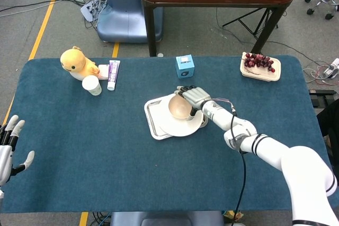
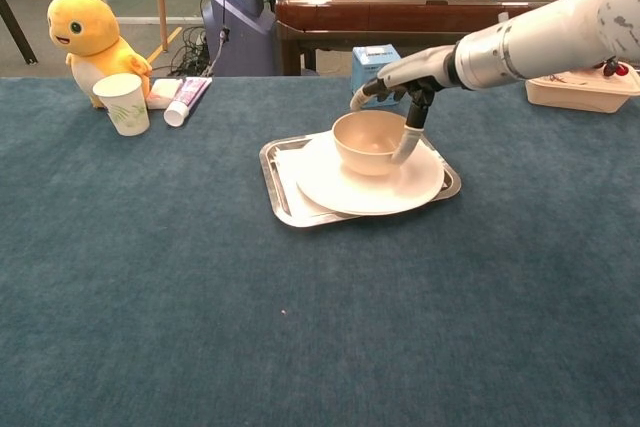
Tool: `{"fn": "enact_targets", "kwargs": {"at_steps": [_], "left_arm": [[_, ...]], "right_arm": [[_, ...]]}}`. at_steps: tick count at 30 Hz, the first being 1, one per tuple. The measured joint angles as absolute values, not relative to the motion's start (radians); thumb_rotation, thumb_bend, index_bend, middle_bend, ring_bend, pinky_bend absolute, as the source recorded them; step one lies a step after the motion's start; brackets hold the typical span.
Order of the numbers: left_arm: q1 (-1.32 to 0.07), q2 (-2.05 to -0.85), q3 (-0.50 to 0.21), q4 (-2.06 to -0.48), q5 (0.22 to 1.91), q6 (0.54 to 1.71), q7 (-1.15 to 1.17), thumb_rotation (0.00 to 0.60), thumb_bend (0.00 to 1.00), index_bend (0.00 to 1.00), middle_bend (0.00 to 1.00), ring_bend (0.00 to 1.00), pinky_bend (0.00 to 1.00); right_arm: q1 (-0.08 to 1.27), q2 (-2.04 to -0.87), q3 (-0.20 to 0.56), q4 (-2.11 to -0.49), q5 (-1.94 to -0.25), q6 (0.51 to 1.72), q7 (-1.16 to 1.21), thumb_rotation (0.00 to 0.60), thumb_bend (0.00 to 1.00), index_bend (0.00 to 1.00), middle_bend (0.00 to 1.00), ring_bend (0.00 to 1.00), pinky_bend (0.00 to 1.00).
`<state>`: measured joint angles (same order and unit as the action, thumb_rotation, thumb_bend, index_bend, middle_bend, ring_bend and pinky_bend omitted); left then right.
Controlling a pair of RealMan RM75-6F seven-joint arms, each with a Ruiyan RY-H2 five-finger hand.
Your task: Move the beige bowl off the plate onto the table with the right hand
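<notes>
At the near left edge of the blue table (image 1: pixel 106 173), the robot's left hand (image 1: pixel 9 146) rests with its fingers spread apart, holding nothing.

Near the middle of the table a metal tray (image 2: pixel 282 187) carries a white plate (image 2: pixel 340 187), and the beige bowl (image 2: pixel 368 142) sits upright on that plate. The right hand (image 2: pixel 402 75) reaches in from the right and arches over the bowl's far right rim. One finger (image 2: pixel 408 137) runs down the bowl's outer wall; it looks like a grip on the rim, though the view does not show contact inside the bowl.

Further back stand a small blue box (image 1: pixel 185 66) behind the tray and a tray of grapes (image 1: pixel 260 66) at far right. At far left are a paper cup (image 2: pixel 122 103), a tube (image 2: pixel 186 99) and a yellow plush duck (image 2: pixel 88 32).
</notes>
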<state>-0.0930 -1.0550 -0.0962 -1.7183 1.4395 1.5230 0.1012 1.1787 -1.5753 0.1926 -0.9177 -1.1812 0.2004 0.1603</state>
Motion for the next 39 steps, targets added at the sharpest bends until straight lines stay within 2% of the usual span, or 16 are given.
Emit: {"fn": "enact_targets", "kwargs": {"at_steps": [9,13,16,20,22,29,39], "left_arm": [[-0.090,-1.053,-0.096,-1.720,1.443,1.528,0.096,0.600,0.32,0.00,0.00,0.00,0.00],[-0.091,-1.053,-0.096,-1.718,1.445,1.527,0.093,0.600,0.32,0.00,0.00,0.00,0.00],[-0.091,-1.054,-0.095,-1.716,1.448,1.528,0.091,0.600,0.32,0.00,0.00,0.00,0.00],[-0.091,-1.054,-0.094,-1.715,1.450,1.528,0.089,0.600,0.32,0.00,0.00,0.00,0.00],[-0.092,-1.055,-0.094,-1.715,1.453,1.528,0.090,0.600,0.32,0.00,0.00,0.00,0.00],[-0.091,-1.058,-0.093,-1.712,1.460,1.534,0.092,0.600,0.32,0.00,0.00,0.00,0.00],[-0.091,-1.060,-0.093,-1.710,1.462,1.536,0.091,0.600,0.32,0.00,0.00,0.00,0.00]], "right_arm": [[1.184,-1.596,0.185,-0.892,-1.186,0.197,0.164,0.600,0.02,0.00,0.00,0.00,0.02],[1.183,-1.599,0.184,-0.891,-1.187,0.202,0.164,0.600,0.09,0.00,0.00,0.00,0.02],[1.179,-1.601,0.185,-0.891,-1.190,0.225,0.162,0.600,0.15,0.06,0.04,0.00,0.03],[1.172,-1.603,0.183,-0.890,-1.195,0.251,0.154,0.600,0.20,0.17,0.13,0.03,0.12],[1.170,-1.603,0.181,-0.892,-1.197,0.262,0.150,0.600,0.21,0.19,0.15,0.04,0.14],[1.164,-1.595,0.178,-0.904,-1.192,0.279,0.137,0.600,0.25,0.23,0.19,0.08,0.20],[1.163,-1.562,0.179,-0.948,-1.167,0.306,0.106,0.600,0.25,0.23,0.19,0.08,0.20]]}}
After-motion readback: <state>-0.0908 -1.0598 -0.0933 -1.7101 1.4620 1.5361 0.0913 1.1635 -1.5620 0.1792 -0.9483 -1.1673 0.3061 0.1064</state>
